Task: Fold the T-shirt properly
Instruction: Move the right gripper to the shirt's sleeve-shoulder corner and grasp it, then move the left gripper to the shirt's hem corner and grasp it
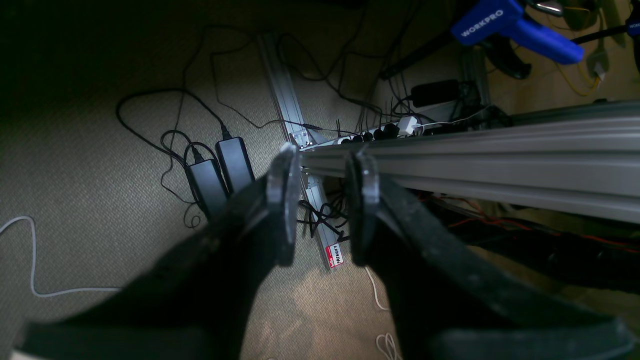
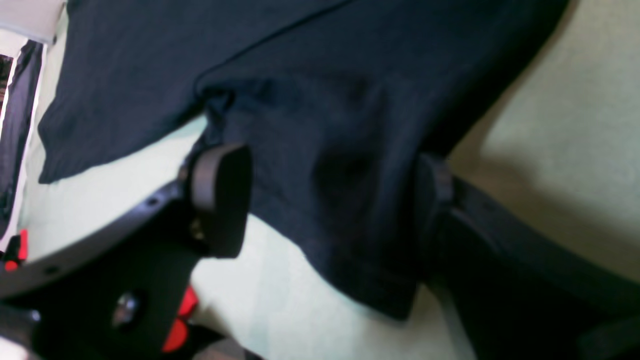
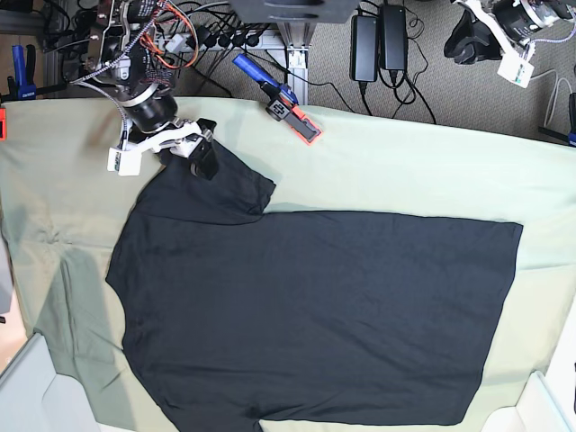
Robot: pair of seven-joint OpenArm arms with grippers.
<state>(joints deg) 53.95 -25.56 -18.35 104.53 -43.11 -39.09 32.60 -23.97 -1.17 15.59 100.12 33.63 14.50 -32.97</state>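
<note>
The T-shirt (image 3: 315, 315) lies spread over the near and middle surface (image 3: 405, 171). At its far left sleeve the right end effector (image 2: 320, 200) straddles cloth, wide open, so a shallow pinch may slip. The left end effector (image 1: 322, 200) hangs empty, slightly parted, off the far right edge.

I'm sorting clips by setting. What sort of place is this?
Most likely a robotics lab or workshop: a table covered in pale green cloth on an aluminium frame, power bricks and cables on carpet, and a blue clamp at the table's edge.
</note>
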